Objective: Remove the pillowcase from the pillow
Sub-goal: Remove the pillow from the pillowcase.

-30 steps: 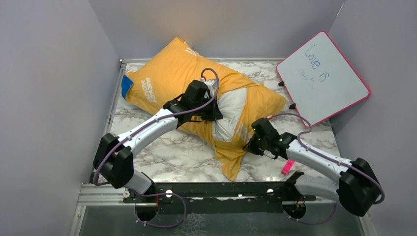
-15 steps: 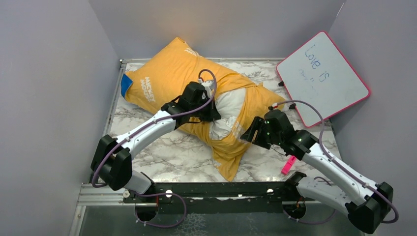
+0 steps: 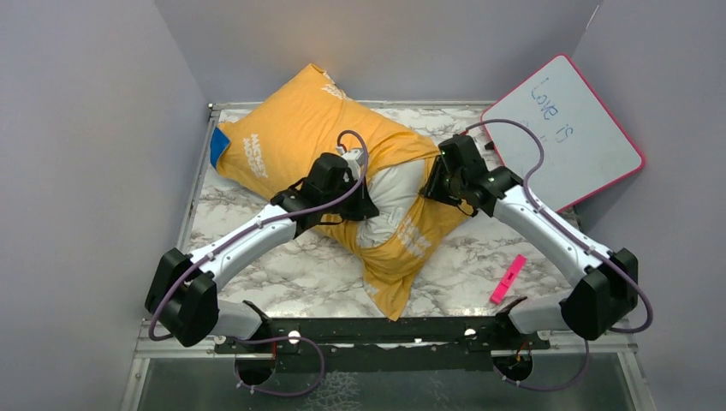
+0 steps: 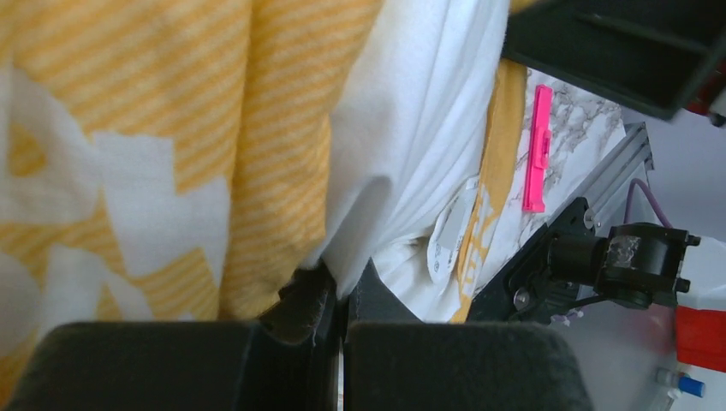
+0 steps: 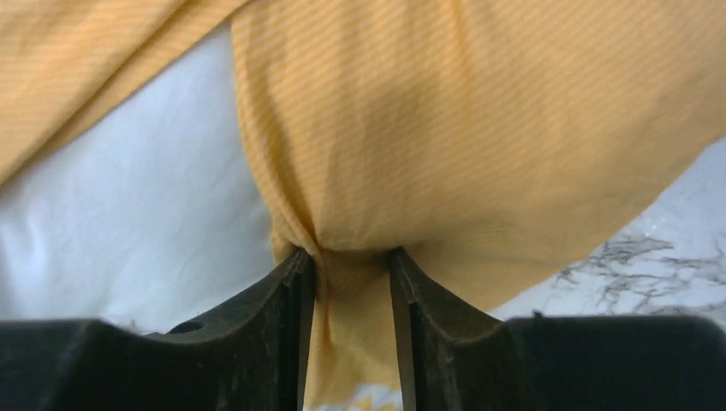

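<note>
The orange-yellow pillowcase [image 3: 291, 137] with white lettering lies diagonally across the table, its blue face showing only at the left corner. The white pillow [image 3: 395, 193] bulges out of its opening in the middle. My left gripper [image 3: 370, 205] is shut on a fold of the white pillow [image 4: 402, 154], right beside the pillowcase edge [image 4: 274, 171]. My right gripper [image 3: 428, 188] is closing on a bunched fold of the pillowcase [image 5: 445, 128] at the right side of the opening, with the pillow [image 5: 128, 214] to its left.
A pink-edged whiteboard [image 3: 561, 137] leans at the back right, close to the right arm. A pink marker [image 3: 508, 278] lies on the marble table [image 3: 291, 265] near the front right. Grey walls close in the left, back and right sides.
My right arm has swung from the front right up and back to the pillowcase's right side and is closing on its fabric. The loose pillowcase end shifted left. My left gripper moved slightly left.
</note>
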Robot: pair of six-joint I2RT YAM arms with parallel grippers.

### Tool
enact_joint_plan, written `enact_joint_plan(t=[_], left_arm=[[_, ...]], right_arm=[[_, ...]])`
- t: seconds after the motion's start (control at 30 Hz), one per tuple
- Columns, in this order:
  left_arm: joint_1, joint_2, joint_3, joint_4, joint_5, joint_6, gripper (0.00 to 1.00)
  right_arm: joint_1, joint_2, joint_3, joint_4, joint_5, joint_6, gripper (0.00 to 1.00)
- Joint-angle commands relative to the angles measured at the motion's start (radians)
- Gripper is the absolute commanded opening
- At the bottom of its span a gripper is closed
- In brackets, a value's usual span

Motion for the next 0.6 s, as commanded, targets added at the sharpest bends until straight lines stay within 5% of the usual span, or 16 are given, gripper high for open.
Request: enact_joint_plan(t=[0.0,0.1,0.3,0.47,0.57], left_arm=[[0.005,-0.050,-0.036,-0.062,-0.045,-0.002,0.00],[0.004,-0.059,-0.037,-0.076,-0.072,0.007,0.00],[0.005,-0.047,-0.033,-0.079,-0.086,0.014,0.00],[0.005,-0.004,-0.002,-0.066,-0.047,0.021,0.00],[0.005,0.015,0.022,-0.052,-0.026,0.013,0.00]], right_arm=[[-0.033,0.079,0.064,0.005,0.073,-0.091,0.29],[-0.109,0.084,0.062,-0.046,0.155,-0.113,0.03],[-0.356,0.006,-0.034,0.003,0.069,-0.203,0.03],[-0.358,0.055,-0.064,0.025,-0.344,-0.244,0.00],[-0.359,0.032,-0.104,0.031,-0.460,-0.225,0.09]])
